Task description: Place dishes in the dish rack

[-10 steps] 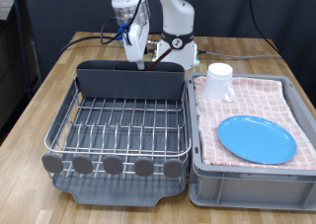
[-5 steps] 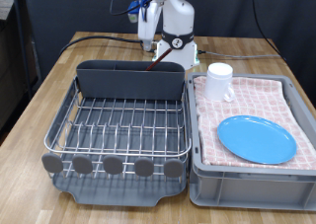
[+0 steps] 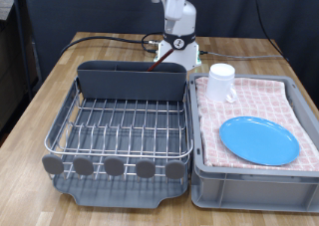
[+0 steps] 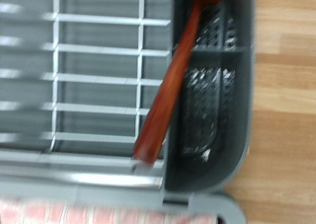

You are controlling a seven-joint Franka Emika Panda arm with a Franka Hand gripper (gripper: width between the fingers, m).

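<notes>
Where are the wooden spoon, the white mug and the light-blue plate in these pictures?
wooden spoon (image 4: 170, 91): wrist view, middle of its handle, in the cutlery bin.
white mug (image 3: 221, 83): exterior view, its side wall.
light-blue plate (image 3: 258, 140): exterior view, centre of its flat face.

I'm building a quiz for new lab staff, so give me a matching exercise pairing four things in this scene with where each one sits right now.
Things:
1. slim reddish-brown wooden spoon
2. white mug with a handle
3. round flat light-blue plate
4. large silver wire dish rack

Places:
A. flat on the checked cloth, at the near end of the grey crate
B. leaning in the dark grey cutlery bin
C. on the wooden table, at the exterior view's left of the crate
D. on the checked cloth, at the far end of the crate

Pairs: 1-B, 2-D, 3-A, 4-C
</notes>
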